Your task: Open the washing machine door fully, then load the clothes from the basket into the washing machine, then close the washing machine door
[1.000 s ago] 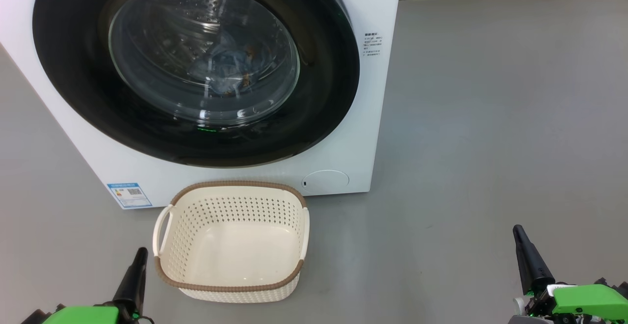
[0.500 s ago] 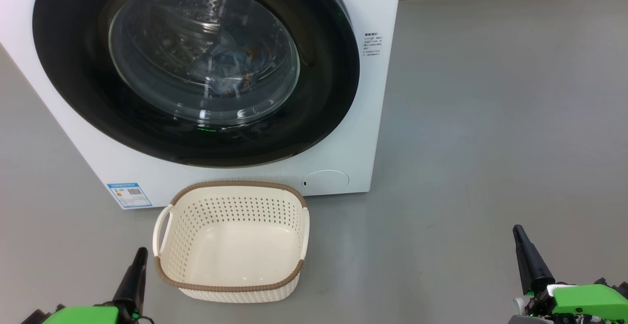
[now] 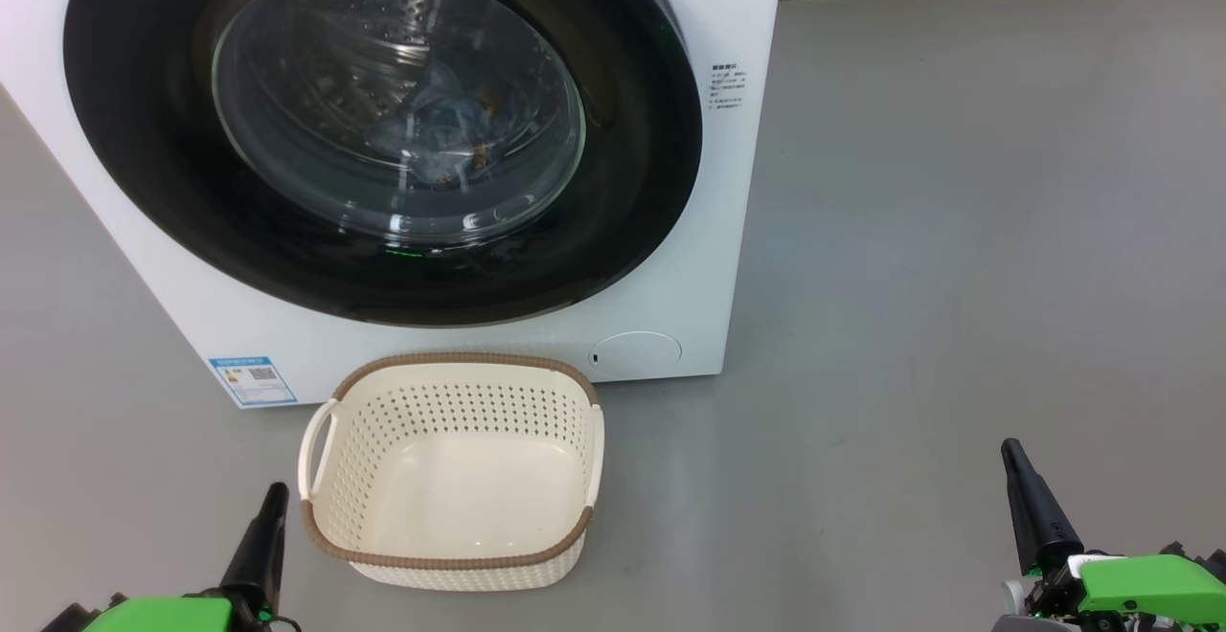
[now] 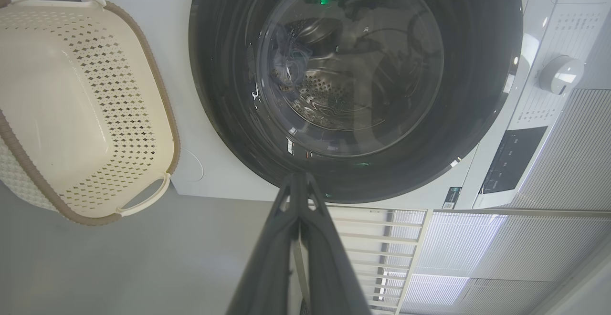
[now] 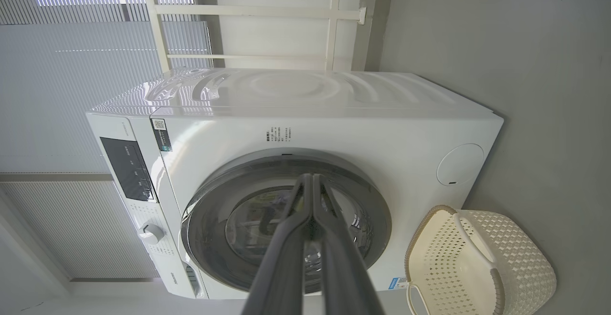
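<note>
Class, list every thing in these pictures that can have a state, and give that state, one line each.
washing machine door: closed.
clothes: loaded, lying in the drum.
basket: empty, upright on the floor.
round flap: closed.
left gripper: shut, holding nothing.
right gripper: shut, holding nothing.

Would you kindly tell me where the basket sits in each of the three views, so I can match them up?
Head view: basket at lower centre, in front of the machine.
Left wrist view: basket at the upper left, seen sideways.
Right wrist view: basket in the lower right corner, cut by the bottom edge.
Shared landmark: the round flap low on the machine's front, close to the basket in all three.
</note>
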